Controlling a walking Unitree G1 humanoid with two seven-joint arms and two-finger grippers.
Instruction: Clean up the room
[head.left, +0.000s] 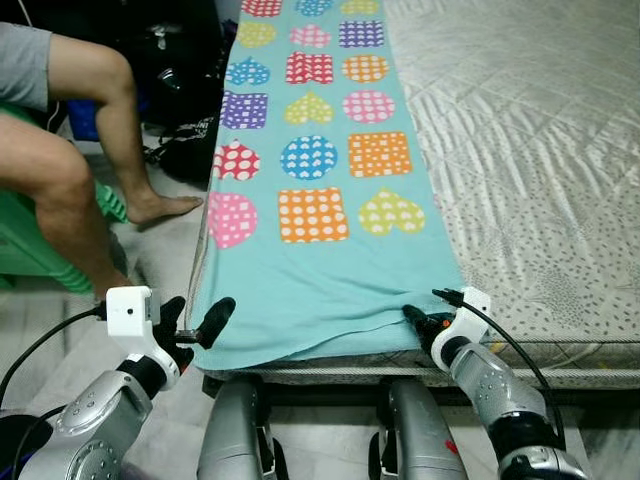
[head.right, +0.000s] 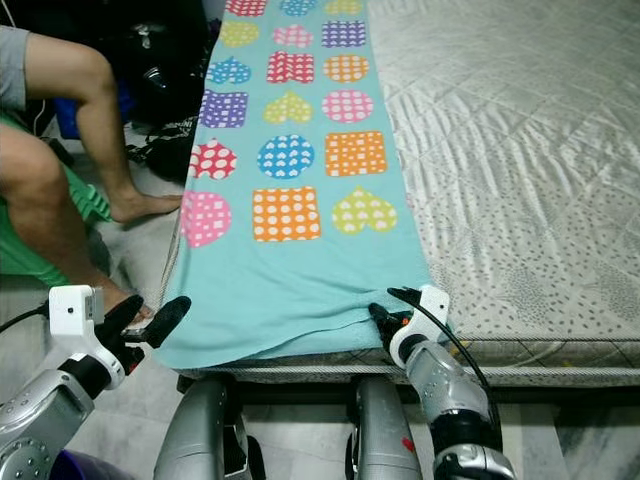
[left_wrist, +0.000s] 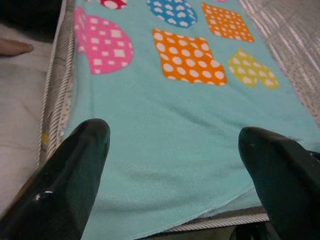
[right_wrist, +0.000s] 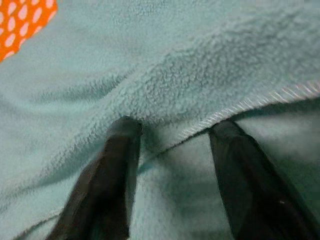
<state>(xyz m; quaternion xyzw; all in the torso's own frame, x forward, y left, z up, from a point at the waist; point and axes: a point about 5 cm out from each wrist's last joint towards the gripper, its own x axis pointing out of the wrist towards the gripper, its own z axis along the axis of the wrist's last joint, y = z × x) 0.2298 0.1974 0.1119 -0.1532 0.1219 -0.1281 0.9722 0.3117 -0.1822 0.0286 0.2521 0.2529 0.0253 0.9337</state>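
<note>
A teal fleece blanket (head.left: 320, 270) printed with dotted hearts and squares lies lengthwise along the left side of the mattress (head.left: 530, 180). Its near edge hangs slightly over the mattress front. My left gripper (head.left: 195, 318) is open at the blanket's near left corner, and in the left wrist view its fingers (left_wrist: 75, 170) are spread wide over the cloth. At the near right corner my right gripper (head.left: 430, 310) is open, fingertips (right_wrist: 122, 135) pressed into the fleece. A stitched hem fold (right_wrist: 240, 107) runs between them.
A person sits on a green plastic chair (head.left: 40, 250) at the left, with bare legs and a foot (head.left: 160, 207) on the floor beside the bed. Dark bags (head.left: 180, 70) lie at the back left. My own legs (head.left: 235, 430) stand against the mattress front.
</note>
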